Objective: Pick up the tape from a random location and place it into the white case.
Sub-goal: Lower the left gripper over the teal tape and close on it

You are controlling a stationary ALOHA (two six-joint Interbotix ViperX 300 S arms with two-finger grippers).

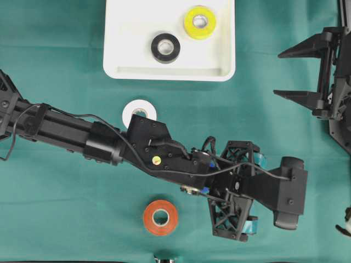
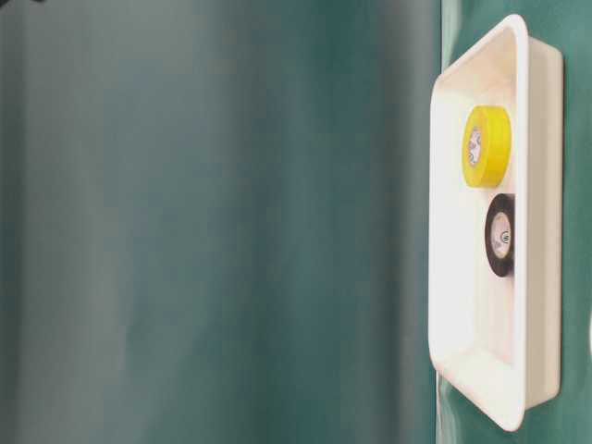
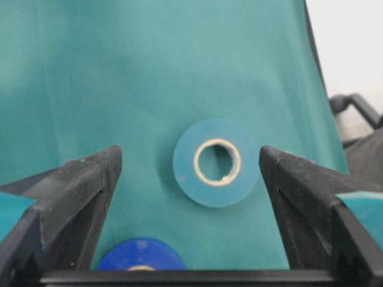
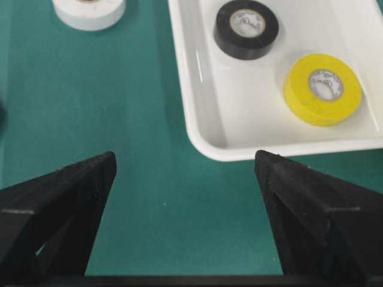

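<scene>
Green cloth (image 1: pixel 66 181) under case (image 1: pixel 126 74), tape rolls (image 1: pixel 160 217)

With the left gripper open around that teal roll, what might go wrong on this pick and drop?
1. The teal roll matches the green cloth and sits nearer one finger of the left gripper; closing could push it sideways instead of clamping it.
2. A blue roll lies close under the gripper and could get bumped on descent.
3. The white case already holds a yellow roll and a black roll; the new roll may land on one.
</scene>
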